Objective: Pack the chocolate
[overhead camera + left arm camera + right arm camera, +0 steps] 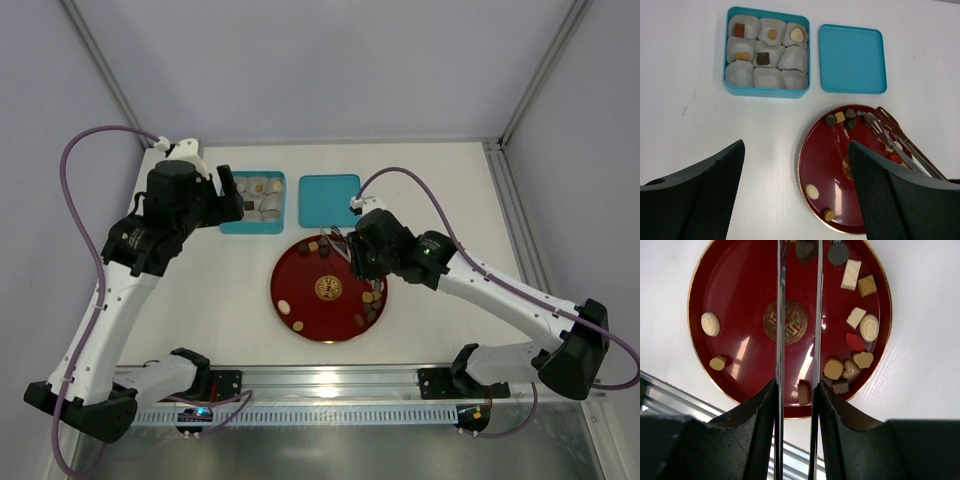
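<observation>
The chocolate lies as several small pieces on a red plate, most in a cluster by its right rim, and two at the left. My right gripper is shut on metal tongs that reach across the plate. Their arms stand apart, with the tips near dark pieces at the far rim. A teal box of white paper cups holds several pieces. My left gripper is open and empty above the table, near the box.
The teal lid lies flat to the right of the box, just beyond the plate. A gold emblem marks the plate's centre. A metal rail runs along the table's near edge. A frame post borders the right side.
</observation>
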Available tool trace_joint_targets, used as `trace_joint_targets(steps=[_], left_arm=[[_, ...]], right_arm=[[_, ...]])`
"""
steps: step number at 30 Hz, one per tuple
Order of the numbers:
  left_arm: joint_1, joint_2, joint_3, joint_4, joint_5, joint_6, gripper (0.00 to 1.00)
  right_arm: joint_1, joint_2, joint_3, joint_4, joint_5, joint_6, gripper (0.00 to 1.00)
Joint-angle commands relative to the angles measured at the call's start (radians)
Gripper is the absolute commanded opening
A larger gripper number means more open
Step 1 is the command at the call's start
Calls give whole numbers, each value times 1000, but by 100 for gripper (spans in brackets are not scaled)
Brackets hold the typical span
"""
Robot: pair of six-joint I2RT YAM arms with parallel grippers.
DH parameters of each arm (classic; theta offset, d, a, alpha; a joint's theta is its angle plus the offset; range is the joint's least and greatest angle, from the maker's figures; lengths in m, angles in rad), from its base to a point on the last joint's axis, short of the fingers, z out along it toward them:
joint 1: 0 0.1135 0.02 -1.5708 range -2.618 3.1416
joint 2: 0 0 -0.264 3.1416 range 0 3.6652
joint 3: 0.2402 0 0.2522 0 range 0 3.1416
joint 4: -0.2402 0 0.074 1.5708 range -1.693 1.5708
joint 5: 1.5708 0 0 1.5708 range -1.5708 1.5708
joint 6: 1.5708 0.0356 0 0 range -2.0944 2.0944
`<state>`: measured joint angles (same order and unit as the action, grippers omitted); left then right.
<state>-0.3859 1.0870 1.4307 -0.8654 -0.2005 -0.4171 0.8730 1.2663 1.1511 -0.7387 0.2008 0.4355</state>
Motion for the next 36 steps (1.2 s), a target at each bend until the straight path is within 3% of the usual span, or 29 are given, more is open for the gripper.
trace_joint_targets(steps=[1,36], left_arm=[[2,1,-7,39,18,-18,82],[1,10,-7,34,4,-9,82]], right_arm=[[0,-24,-31,25,-32,37,39],[0,156,-27,90,-37,39,42]])
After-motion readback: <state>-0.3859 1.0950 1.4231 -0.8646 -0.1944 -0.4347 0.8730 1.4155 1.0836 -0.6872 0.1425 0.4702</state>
